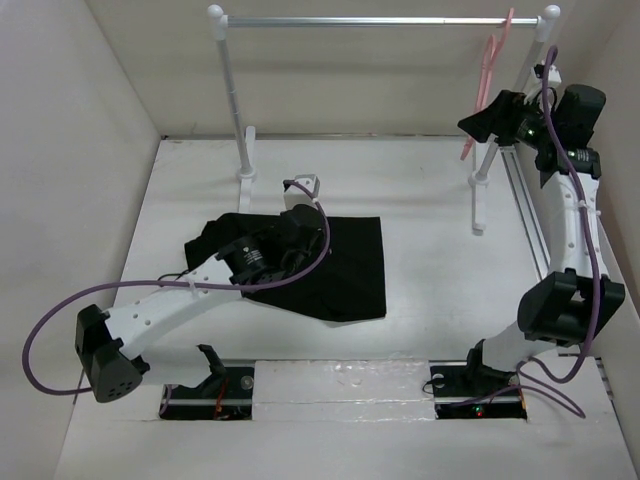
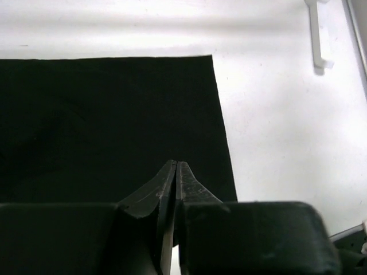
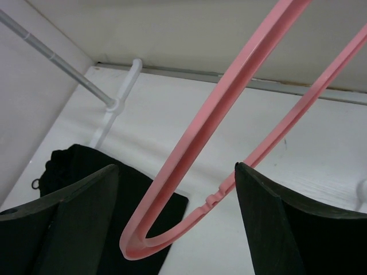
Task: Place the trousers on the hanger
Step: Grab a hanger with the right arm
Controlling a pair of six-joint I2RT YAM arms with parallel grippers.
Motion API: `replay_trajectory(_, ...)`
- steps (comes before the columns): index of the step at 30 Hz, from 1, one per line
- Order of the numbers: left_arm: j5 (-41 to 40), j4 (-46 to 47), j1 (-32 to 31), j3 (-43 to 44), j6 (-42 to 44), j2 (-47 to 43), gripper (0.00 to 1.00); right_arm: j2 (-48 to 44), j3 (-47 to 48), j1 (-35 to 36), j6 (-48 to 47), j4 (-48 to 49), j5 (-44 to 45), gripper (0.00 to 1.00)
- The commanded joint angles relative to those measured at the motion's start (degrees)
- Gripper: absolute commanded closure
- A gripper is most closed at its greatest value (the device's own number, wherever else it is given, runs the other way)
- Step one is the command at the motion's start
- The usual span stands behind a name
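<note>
The black trousers lie flat on the white table, left of centre. My left gripper is raised above them; in the left wrist view its fingertips are close together above the black cloth, and it holds nothing. The pink hanger hangs from the right end of the rail. My right gripper is raised beside it and open. In the right wrist view the hanger's rounded lower corner sits between the spread fingers without touching them.
A silver rail on white posts spans the back of the table; its left post's foot stands near the trousers' far corner. Beige walls close in on the left, back and right. Bare white table lies right of the trousers.
</note>
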Motion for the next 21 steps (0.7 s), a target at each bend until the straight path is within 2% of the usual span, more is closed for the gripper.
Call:
replay_trajectory(1,2.99,2.38,0.11,-1.35,1.08,-0.28,0.96,-1.69,-2.96,0.7,5.71,12.85,-4.29,0.15)
replay_trajectory(2,3.26,2.56,0.11,-1.44,1.08,-0.11,0.9,-1.43,-5.06,0.71,6.76,14.45,-5.25,0.19)
replay_trajectory(5,3.79,3.26,0.11,-1.36,1.25,-0.02,0.86,-1.43,-7.18,1.93,10.28,18.85,-5.53,0.29)
replay_trajectory(6,3.79,3.0,0.11,-0.83,1.43,0.42,0.86,-1.43,-7.71,1.94,11.07,19.38,-5.61,0.43)
replay_trajectory(11,3.61,1.86,0.11,0.31,1.26,1.57,0.84,-2.31,-7.2,1.94,12.57,20.97,-5.17,0.74)
replay_trajectory(13,2.12,0.72,0.11,1.01,0.12,2.09,0.82,-2.4,-5.53,1.94,12.57,20.97,-5.61,0.79)
replay_trajectory(15,0.46,-0.51,0.11,2.67,-1.11,2.53,0.69,-2.92,-4.65,1.94,12.49,20.97,-5.61,0.87)
replay_trajectory(17,0.53,-1.13,0.11,4.44,-1.29,2.71,0.5,-3.53,-3.33,1.94,12.31,20.97,-5.44,0.91)
replay_trajectory(21,3.42,-1.22,0.11,12.87,-0.59,4.81,0.47,-6.52,-3.92,1.94,10.55,18.86,-5.43,0.99)
